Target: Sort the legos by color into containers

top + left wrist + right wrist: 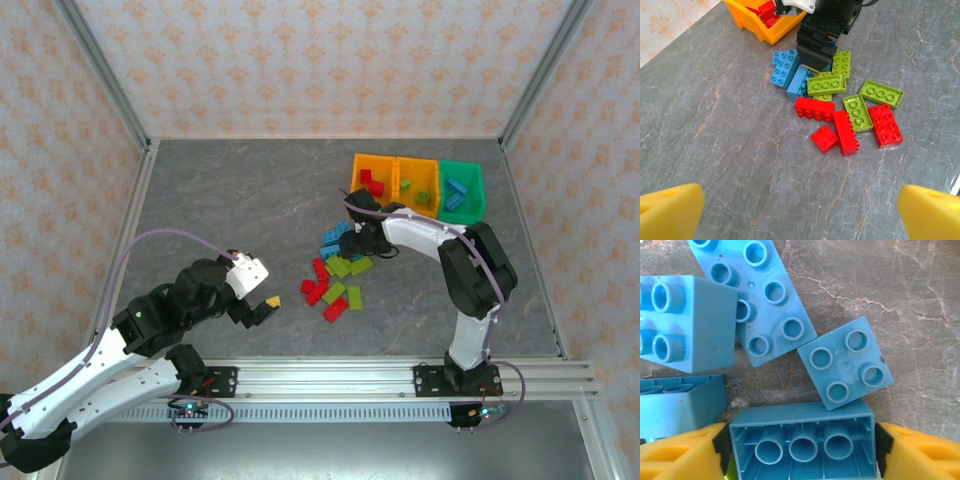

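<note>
At the near edge a slotted aluminium rail (330,378) is seen, to which both arm bases are bolted. Beyond it the table (220,200) is covered by a dark grey, stone-patterned surface crossed by pale veins. Over its near left part the left gripper (800,212) is held above bare table, its yellow fingers spread wide apart with nothing between them. Near the middle the legos (336,275) are found in a loose pile on the surface, with red bricks (845,131) nearest, lime green bricks (827,84) in the middle and light blue bricks (785,67) farthest. The right gripper (802,455) is lowered onto the far end of that pile. Its yellow fingers are pressed against the two short ends of an upturned blue brick (802,437), whose hollow underside is shown. Farther back and to the right the containers (397,160) are set touching in a row, two orange and one green. Red pieces are held in the left one, lime green in the middle one and blue in the green one. The table is enclosed on three sides by walls (320,60) papered in a pale ornamental pattern, with metal frame posts (105,75) at the corners.
</note>
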Action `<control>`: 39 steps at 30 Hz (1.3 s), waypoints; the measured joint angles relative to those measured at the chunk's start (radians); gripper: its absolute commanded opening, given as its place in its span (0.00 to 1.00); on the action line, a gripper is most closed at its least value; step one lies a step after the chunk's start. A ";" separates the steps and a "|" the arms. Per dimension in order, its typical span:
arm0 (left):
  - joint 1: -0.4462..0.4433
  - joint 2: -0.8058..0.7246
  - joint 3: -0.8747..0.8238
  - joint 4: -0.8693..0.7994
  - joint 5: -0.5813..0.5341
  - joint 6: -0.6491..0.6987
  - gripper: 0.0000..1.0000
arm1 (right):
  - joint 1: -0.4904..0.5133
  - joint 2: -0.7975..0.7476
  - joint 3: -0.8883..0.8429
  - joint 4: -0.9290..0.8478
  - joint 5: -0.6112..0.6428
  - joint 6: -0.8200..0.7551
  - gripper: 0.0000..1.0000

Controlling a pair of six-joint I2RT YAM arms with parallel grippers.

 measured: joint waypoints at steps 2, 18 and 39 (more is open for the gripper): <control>0.000 0.002 0.000 0.000 0.000 0.000 1.00 | 0.000 0.000 0.000 0.006 0.002 0.010 0.60; 0.000 0.002 0.000 0.000 0.000 0.000 1.00 | 0.001 -0.009 -0.032 -0.002 -0.002 0.047 0.74; 0.000 0.002 0.000 0.000 0.000 0.000 1.00 | -0.041 -0.348 -0.212 0.027 0.177 0.195 0.49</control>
